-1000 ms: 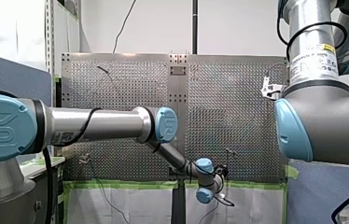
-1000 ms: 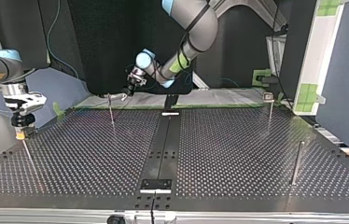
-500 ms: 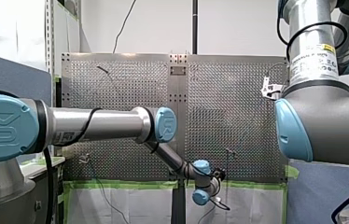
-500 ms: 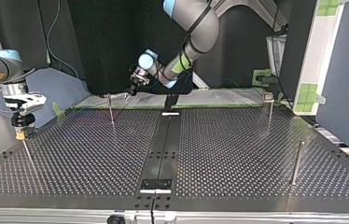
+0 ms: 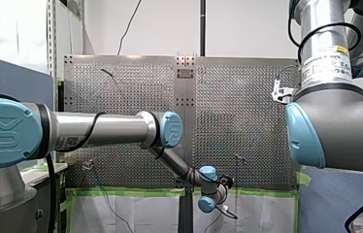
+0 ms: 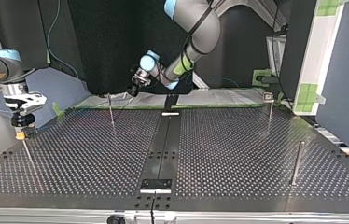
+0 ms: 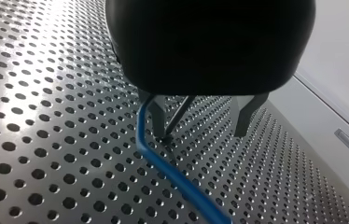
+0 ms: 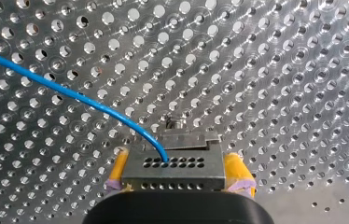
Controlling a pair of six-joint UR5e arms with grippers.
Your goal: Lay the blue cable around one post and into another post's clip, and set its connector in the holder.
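Sitting in right gripper — connector

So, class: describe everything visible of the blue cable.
The blue cable is thin and smooth. In the right wrist view it arcs across the perforated table into a hole of the grey connector, which my right gripper clamps between yellow pads. In the left wrist view it bends beside one metal finger of my open left gripper, near a thin post, then runs along the table.
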